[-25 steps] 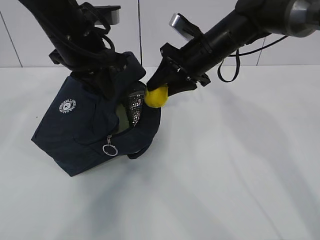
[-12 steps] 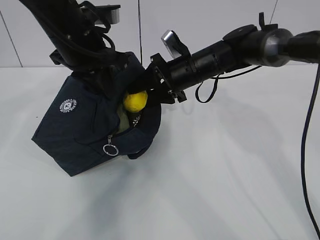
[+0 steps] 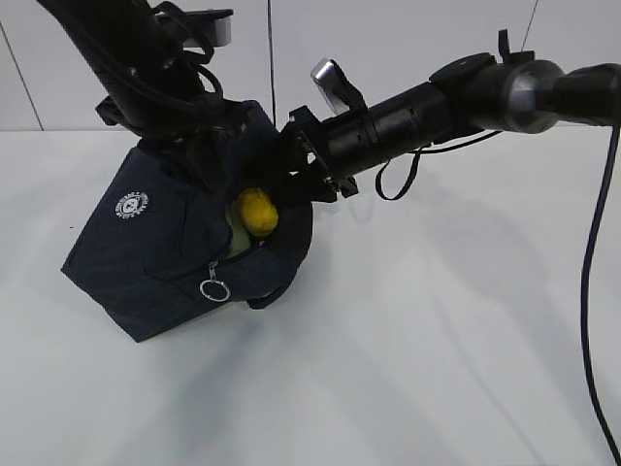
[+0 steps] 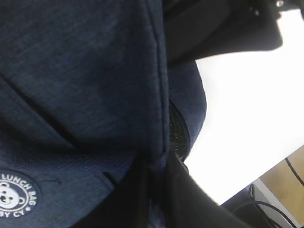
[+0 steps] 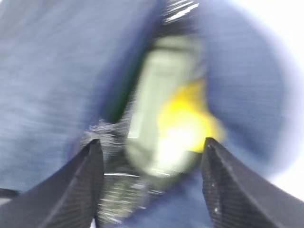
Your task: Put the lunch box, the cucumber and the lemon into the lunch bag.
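The navy lunch bag (image 3: pixel 146 262) lies tilted on the white table, its mouth held open. My left gripper (image 3: pixel 207 155) is shut on the bag's upper rim; in the left wrist view its fingers (image 4: pixel 183 190) pinch the navy fabric (image 4: pixel 95 71). The lemon (image 3: pixel 257 212) sits loose in the bag's mouth, against the pale green lid of the lunch box (image 3: pixel 235 236). My right gripper (image 3: pixel 289 173) hovers just above the lemon, open and empty. In the blurred right wrist view its gripper (image 5: pixel 153 142) frames the lemon (image 5: pixel 185 118) and the lunch box (image 5: pixel 156 85). The cucumber is hidden.
The bag's metal ring pull (image 3: pixel 213 289) hangs at the front, and the round white logo (image 3: pixel 129 206) faces left. White table (image 3: pixel 437 340) stretches to the right and front. A black cable (image 3: pixel 592 291) hangs down at the far right.
My right gripper carried the lemon left into the bag's mouth and let go of it. The lemon now lies lower inside the opening. The left arm has not moved.
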`<move>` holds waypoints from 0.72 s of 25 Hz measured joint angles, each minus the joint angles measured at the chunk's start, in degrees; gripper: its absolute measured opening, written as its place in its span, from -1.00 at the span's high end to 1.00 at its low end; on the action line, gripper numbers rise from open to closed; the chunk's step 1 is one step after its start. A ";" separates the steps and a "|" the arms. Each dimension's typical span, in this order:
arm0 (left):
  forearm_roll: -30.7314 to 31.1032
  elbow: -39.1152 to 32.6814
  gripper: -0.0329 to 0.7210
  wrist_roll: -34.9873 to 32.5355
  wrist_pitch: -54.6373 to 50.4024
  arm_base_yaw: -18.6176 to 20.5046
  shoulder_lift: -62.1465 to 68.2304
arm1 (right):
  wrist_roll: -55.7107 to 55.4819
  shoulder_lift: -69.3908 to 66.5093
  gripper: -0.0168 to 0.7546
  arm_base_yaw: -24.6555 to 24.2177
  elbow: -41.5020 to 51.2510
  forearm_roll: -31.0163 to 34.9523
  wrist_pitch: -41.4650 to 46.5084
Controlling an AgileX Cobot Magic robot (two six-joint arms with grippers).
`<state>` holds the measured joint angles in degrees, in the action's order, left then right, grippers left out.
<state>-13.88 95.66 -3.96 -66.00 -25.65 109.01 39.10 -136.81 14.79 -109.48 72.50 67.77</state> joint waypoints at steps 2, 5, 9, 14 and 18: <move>0.00 0.00 0.86 0.00 0.00 0.00 0.00 | 0.00 0.00 -0.30 -0.67 0.00 -0.26 0.20; 0.00 0.00 0.86 0.00 0.00 0.06 0.00 | 0.00 0.00 -0.30 -2.64 0.00 -1.54 0.43; -0.05 0.00 0.86 0.00 0.00 0.06 0.00 | -1.52 0.00 -0.30 -5.07 0.00 -4.12 0.43; -0.05 0.00 0.86 0.00 0.00 0.06 0.00 | -3.38 0.00 -0.30 -5.40 0.00 -10.98 0.43; -0.05 0.00 0.86 0.00 0.00 0.06 0.00 | -4.30 -0.17 -0.30 -4.68 0.00 -11.91 0.46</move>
<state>-13.93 95.66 -3.96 -66.00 -25.59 109.01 34.80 -136.98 10.11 -109.48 60.59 68.23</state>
